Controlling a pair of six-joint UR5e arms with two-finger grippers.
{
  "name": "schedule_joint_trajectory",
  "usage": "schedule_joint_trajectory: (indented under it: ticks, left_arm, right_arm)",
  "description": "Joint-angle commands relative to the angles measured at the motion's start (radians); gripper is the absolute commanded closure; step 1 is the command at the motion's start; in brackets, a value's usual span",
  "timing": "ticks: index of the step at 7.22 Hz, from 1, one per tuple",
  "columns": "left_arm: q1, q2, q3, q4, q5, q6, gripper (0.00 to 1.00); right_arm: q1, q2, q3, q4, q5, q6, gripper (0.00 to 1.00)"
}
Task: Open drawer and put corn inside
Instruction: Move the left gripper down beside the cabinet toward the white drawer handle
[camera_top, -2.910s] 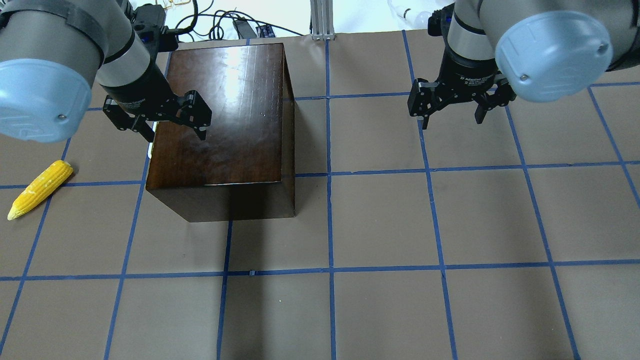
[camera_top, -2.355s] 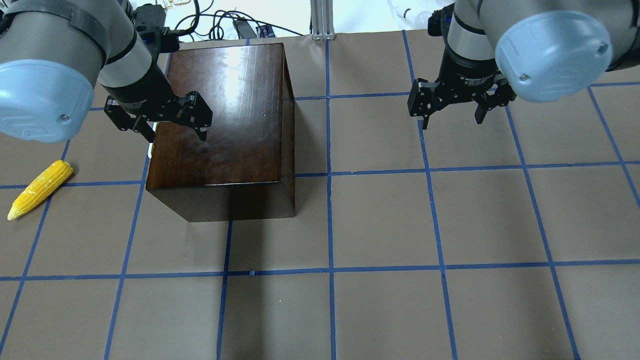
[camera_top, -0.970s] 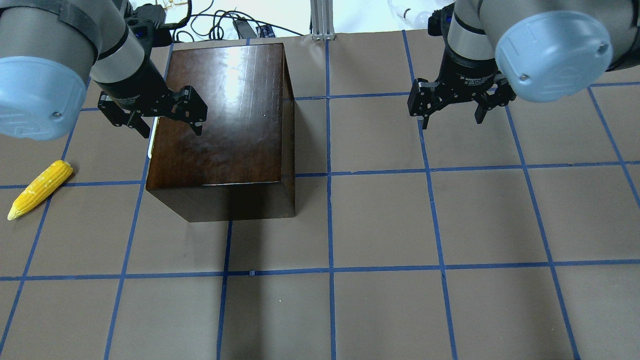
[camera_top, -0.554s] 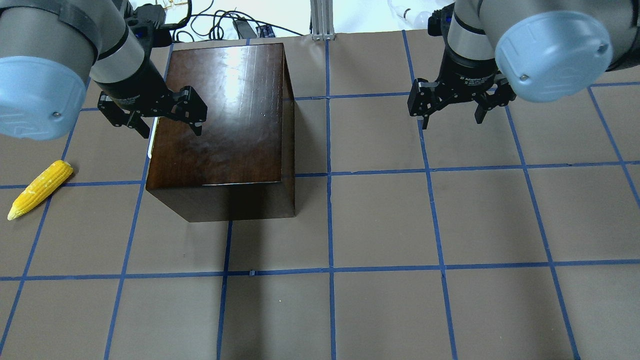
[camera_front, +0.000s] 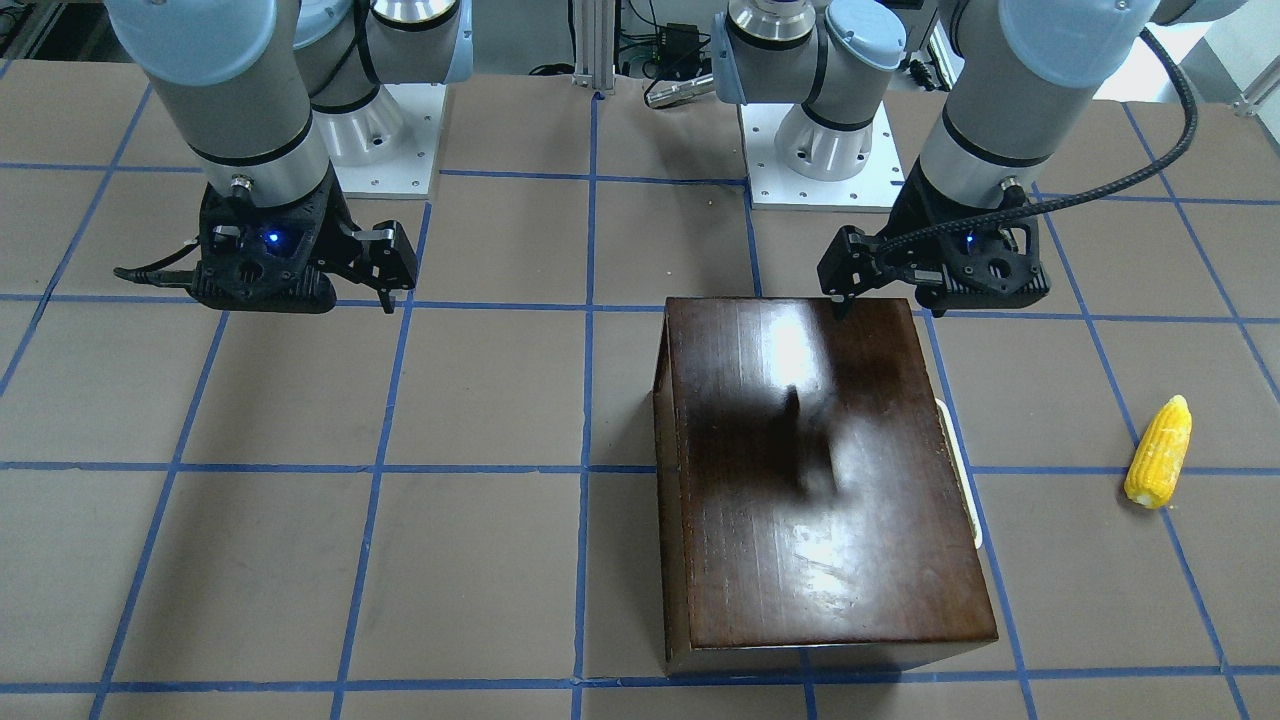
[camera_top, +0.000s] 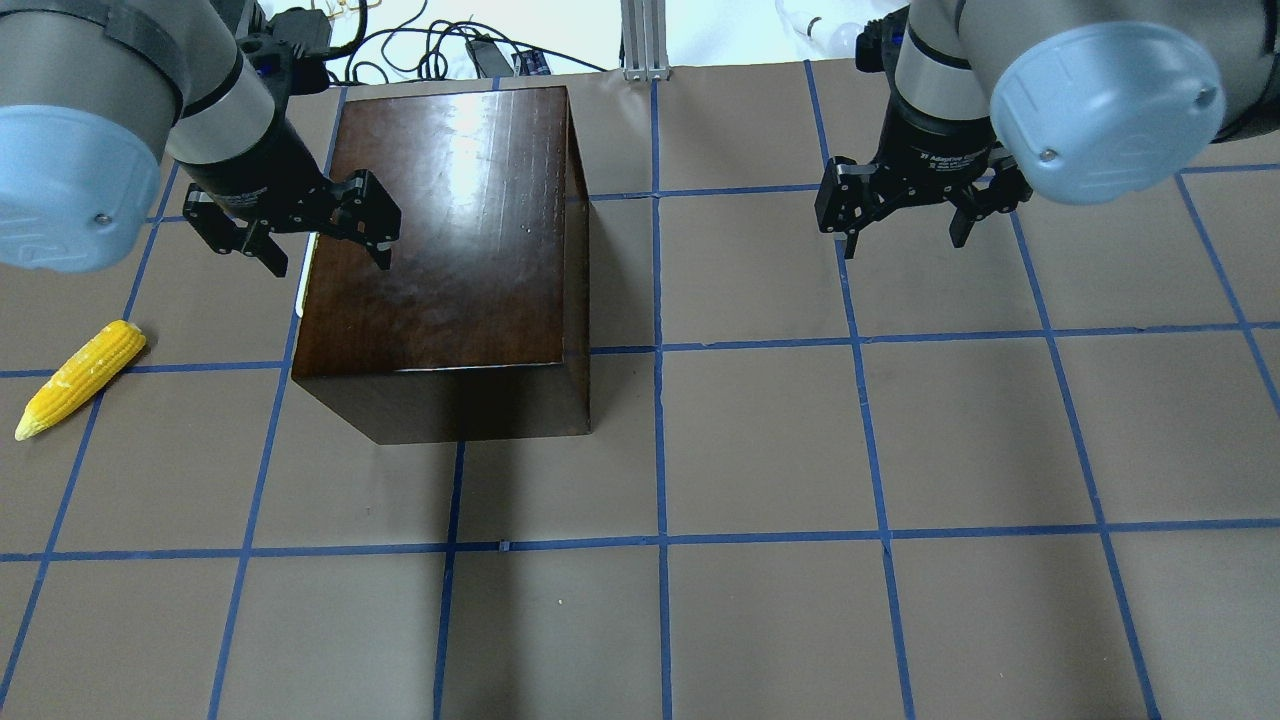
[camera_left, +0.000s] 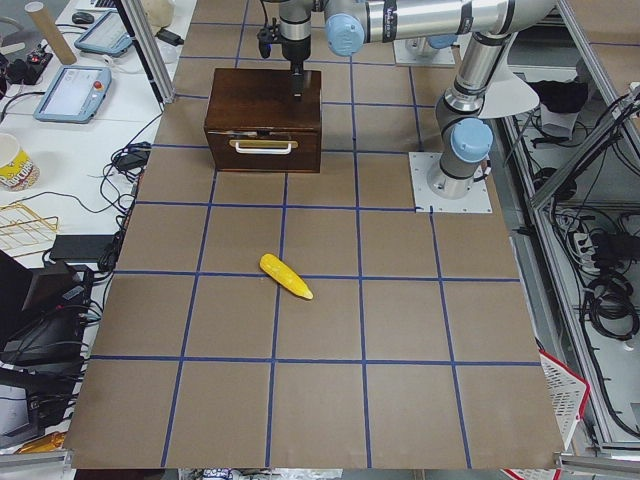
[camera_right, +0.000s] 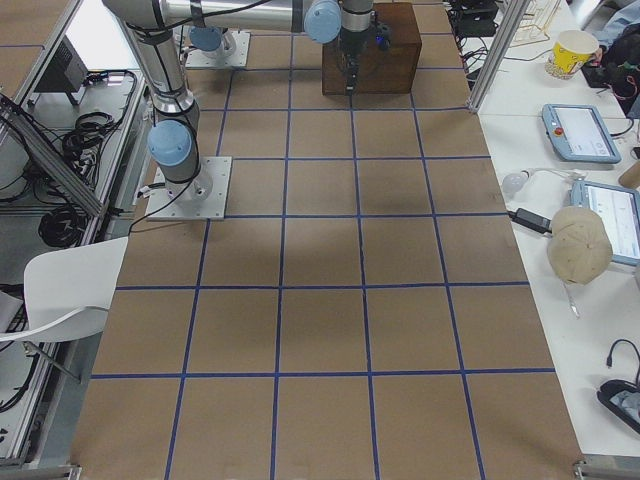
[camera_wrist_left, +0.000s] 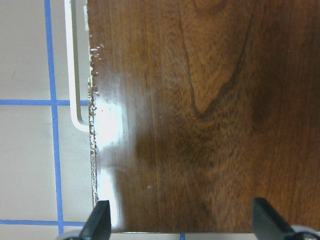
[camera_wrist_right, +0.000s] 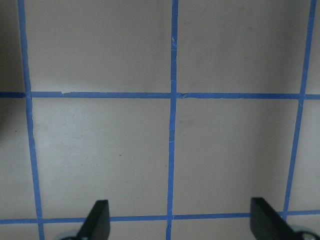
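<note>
Blue-taped table carries the box; left hand, spread, hangs above its handle side to reach the drawer, apparently shut. Corn lies well apart; right hand waits spread.

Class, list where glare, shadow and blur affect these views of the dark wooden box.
Front-facing view: white glare on the wooden box top, with a smeared dark shadow mid-surface. Overhead view: a bright streak across the same top. Left wrist view: glare beside the chipped edge; the left end effector looks soft-edged.
</note>
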Motion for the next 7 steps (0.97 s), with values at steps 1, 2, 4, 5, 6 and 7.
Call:
schedule_joint_trajectory:
  ticks: [1, 2, 4, 5, 6, 7]
  left_arm:
    - [0.099, -0.016, 0.007, 0.022, -0.013, 0.051, 0.00]
    - [0.117, -0.019, 0.009, 0.089, -0.014, 0.163, 0.00]
    - [0.163, -0.026, 0.007, 0.102, -0.017, 0.196, 0.00]
    - [0.206, -0.027, 0.007, 0.099, -0.061, 0.204, 0.00]
    - [0.272, -0.032, 0.007, 0.091, -0.107, 0.230, 0.00]
    - [0.321, -0.033, 0.000, 0.089, -0.115, 0.295, 0.00]
  right_arm:
    - [0.000, 0.000, 0.000, 0.001, 0.000, 0.000, 0.00]
    - [0.000, 0.000, 0.000, 0.001, 0.000, 0.000, 0.00]
    - [0.000, 0.000, 0.000, 0.001, 0.000, 0.000, 0.00]
    - [0.000, 0.000, 0.000, -0.001, -0.002, 0.000, 0.00]
    - [0.000, 0.000, 0.000, 0.001, 0.000, 0.000, 0.00]
    - [0.000, 0.000, 0.000, 0.001, 0.000, 0.000, 0.00]
